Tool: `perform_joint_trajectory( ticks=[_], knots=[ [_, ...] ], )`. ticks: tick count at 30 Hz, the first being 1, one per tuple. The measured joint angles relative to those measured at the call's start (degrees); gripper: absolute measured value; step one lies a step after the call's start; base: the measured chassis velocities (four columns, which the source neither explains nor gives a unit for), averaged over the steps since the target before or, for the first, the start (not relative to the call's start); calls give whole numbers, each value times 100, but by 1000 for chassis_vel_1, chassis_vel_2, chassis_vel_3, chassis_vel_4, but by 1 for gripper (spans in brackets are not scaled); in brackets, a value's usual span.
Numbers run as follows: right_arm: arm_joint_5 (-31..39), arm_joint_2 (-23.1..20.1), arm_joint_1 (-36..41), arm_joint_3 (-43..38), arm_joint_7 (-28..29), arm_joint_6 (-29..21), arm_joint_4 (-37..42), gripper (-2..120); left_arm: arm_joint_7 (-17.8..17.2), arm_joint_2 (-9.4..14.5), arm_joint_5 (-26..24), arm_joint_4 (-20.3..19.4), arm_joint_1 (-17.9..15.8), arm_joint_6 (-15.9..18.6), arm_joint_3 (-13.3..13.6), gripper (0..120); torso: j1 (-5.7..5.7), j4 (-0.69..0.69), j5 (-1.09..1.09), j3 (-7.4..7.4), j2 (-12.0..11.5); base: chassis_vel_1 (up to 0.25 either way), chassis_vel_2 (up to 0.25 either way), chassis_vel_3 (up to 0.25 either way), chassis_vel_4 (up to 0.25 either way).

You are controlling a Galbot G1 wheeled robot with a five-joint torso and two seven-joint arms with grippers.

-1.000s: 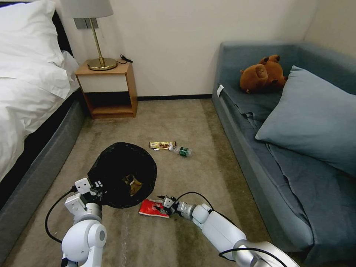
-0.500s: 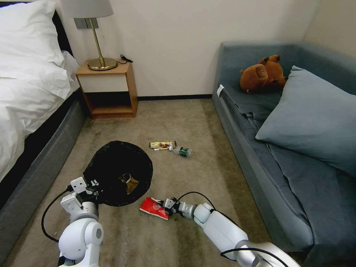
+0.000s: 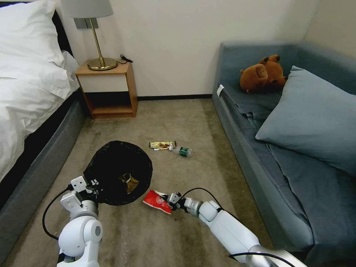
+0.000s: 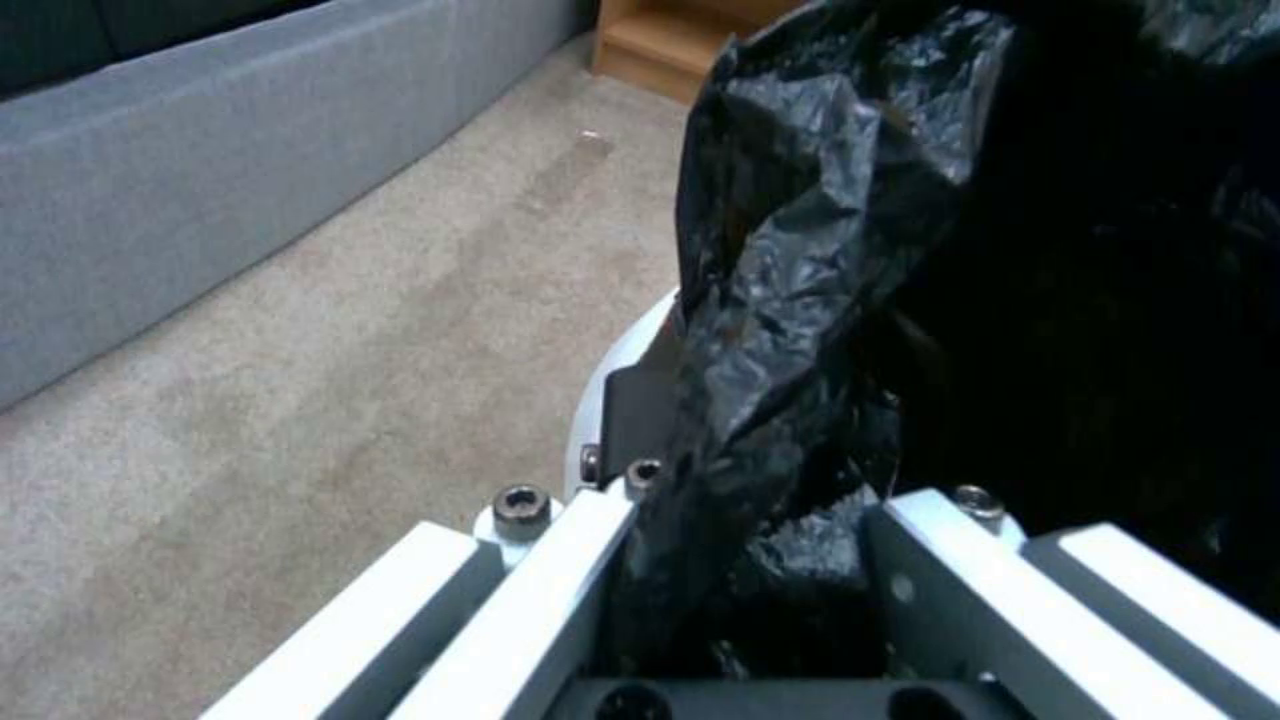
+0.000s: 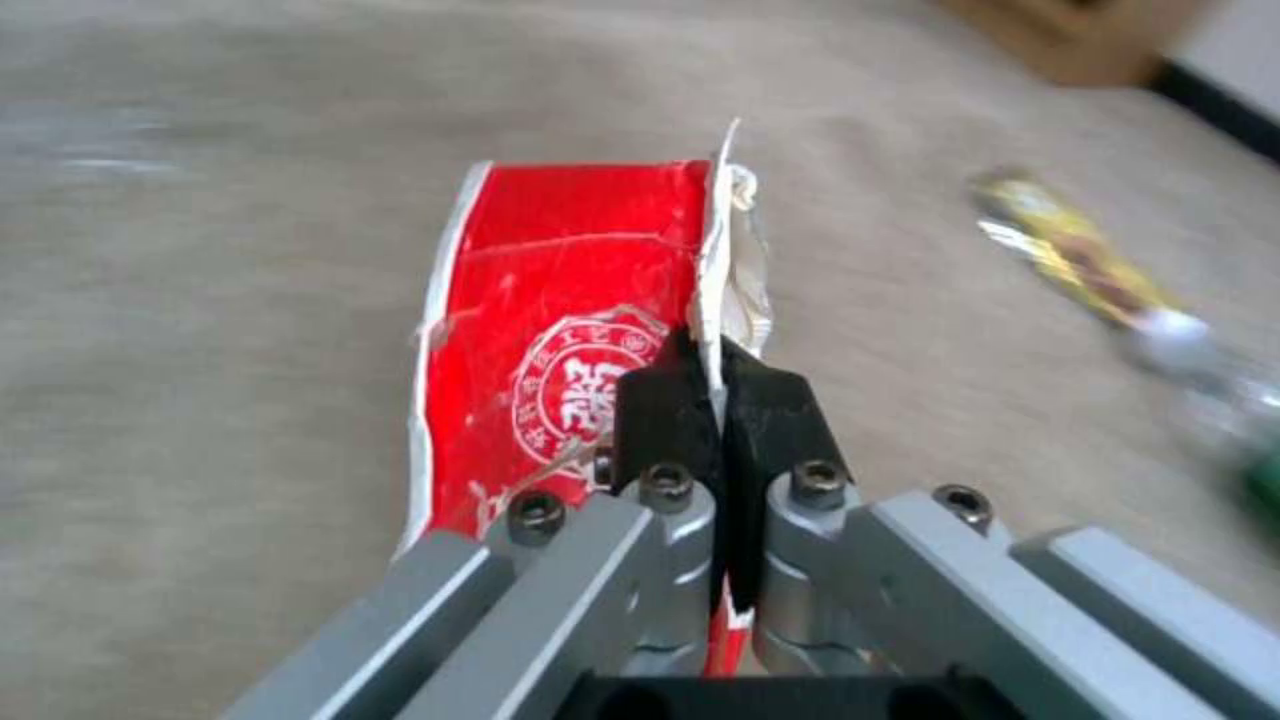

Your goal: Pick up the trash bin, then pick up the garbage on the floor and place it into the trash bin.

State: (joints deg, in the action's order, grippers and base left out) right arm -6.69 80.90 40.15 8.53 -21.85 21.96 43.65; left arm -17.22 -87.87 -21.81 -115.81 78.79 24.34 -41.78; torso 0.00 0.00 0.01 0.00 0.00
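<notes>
The right gripper [image 5: 720, 400], jaws clamped on the crumpled red-and-white wrapper [image 3: 157, 201], has lifted it toward the black-bagged round bin [image 3: 118, 172], which the left gripper [image 3: 92, 184] keeps pinched by its rim.

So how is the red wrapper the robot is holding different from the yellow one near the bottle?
The red wrapper is pinched edge-on in the right gripper, fingers shut; the yellow wrapper lies loose on the carpet. The red one is broad and crumpled, the yellow one a narrow strip. The red one is beside the trash bin, the yellow one beyond it. Both are litter.
</notes>
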Motion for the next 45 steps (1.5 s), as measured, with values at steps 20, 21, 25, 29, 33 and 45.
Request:
perform_joint_trajectory(
  ticks=[20,21,25,29,33,45],
  knots=[
    [1468,-299,601,-1840,1600,-414,2199,0,31,96,-231,384,-54,-129,7,1,0,-1,-1,0,0,0,0,0,0],
    [1571,-308,670,-1759,1709,-473,2519,0,32,106,-235,413,-66,-133,16,1,0,-1,-1,0,0,0,0,0,0],
    [1742,-317,779,-1545,1898,-565,3096,0,33,113,-235,475,-90,-137,51,1,0,1,-1,0,0,0,0,0,0],
    [1886,-324,878,-1127,2142,-631,3777,0,33,69,-205,587,-151,-141,154,1,0,0,-2,0,0,0,0,0,0],
    [1914,-314,879,-530,2328,-723,4253,0,33,33,-165,659,-171,-144,191,1,0,0,-2,0,0,0,0,0,0],
    [1801,-267,219,1003,2472,-900,4226,0,11,-58,-120,559,-182,-102,206,1,0,1,-1,0,0,0,0,0,0]
  ],
)
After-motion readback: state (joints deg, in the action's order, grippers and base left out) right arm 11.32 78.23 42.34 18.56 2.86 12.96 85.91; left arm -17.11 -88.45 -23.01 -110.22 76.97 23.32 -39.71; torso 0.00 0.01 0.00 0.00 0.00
